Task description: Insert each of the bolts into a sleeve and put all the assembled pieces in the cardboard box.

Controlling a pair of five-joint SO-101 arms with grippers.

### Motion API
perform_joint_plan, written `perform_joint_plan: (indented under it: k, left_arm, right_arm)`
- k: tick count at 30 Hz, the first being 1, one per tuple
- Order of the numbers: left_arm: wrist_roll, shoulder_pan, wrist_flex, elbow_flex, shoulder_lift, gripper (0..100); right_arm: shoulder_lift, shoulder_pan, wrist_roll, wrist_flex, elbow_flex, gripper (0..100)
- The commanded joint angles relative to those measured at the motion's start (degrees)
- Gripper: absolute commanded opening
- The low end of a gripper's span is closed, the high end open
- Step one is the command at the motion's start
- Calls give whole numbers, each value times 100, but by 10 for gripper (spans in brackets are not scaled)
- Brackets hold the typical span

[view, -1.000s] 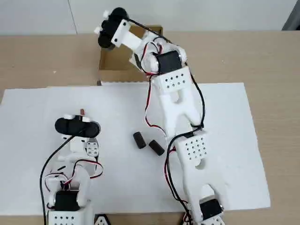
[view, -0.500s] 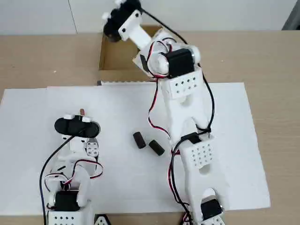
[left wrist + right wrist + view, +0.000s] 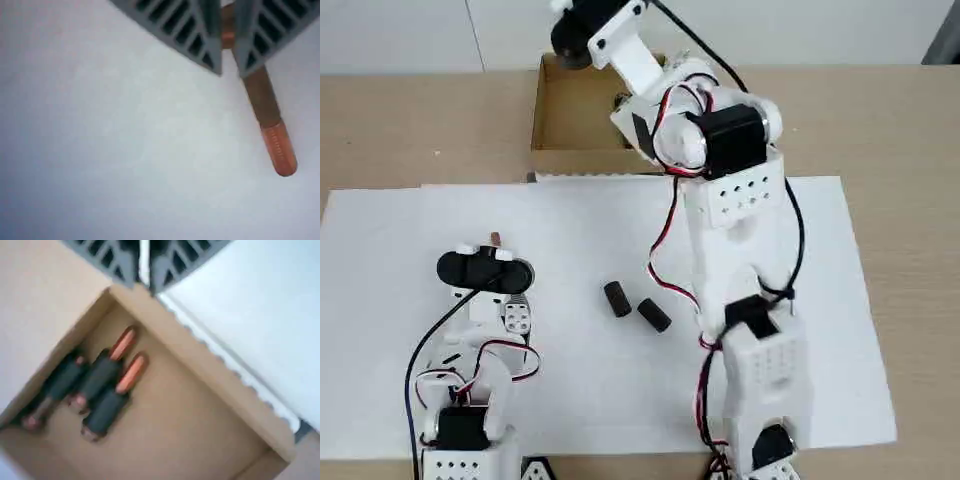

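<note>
My left gripper (image 3: 227, 45) is shut on a copper bolt (image 3: 267, 125), which sticks out past the fingertips just over the white paper; the bolt's tip (image 3: 495, 238) peeks out ahead of the left arm at the near left. Two black sleeves (image 3: 616, 298) (image 3: 653, 315) lie side by side in the middle of the paper, apart from both arms. My right gripper (image 3: 145, 262) hangs shut and empty above the near wall of the cardboard box (image 3: 200, 375). Three assembled pieces (image 3: 102, 385) lie together in one corner of the box.
The cardboard box (image 3: 536, 110) stands past the paper's far edge, with the right arm (image 3: 730, 150) stretched over it. White paper (image 3: 400, 260) covers most of the wooden table (image 3: 880, 120).
The right arm has swung farther back and to the right, carrying its gripper head across the box toward the far edge. The left arm, its bolt and the sleeves have not moved.
</note>
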Motion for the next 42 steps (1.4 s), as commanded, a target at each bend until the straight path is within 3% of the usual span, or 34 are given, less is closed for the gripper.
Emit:
perform_joint_plan:
  k: [1, 11, 25, 30, 36, 42]
  left_arm:
    - [-26, -26, 18, -22, -44, 6]
    - [-35, -18, 18, -22, -44, 6]
    - [-44, -9, 18, -22, -44, 6]
    - [-44, -9, 18, -22, -44, 6]
    - [-44, -9, 18, -22, -44, 6]
    - [-44, -9, 18, -22, -44, 6]
  right_arm:
    - [-1042, -31, -501, 13, 1204, 3]
    - [-2870, -40, -1398, -22, 4527, 3]
    - [-4154, -620, -1442, -40, 8000, 3]
    - [-4163, -655, -1389, -338, 8580, 4]
    - [-4163, -655, -545, -866, 9231, 4]
    - [-4163, -655, -519, -1525, 9820, 18]
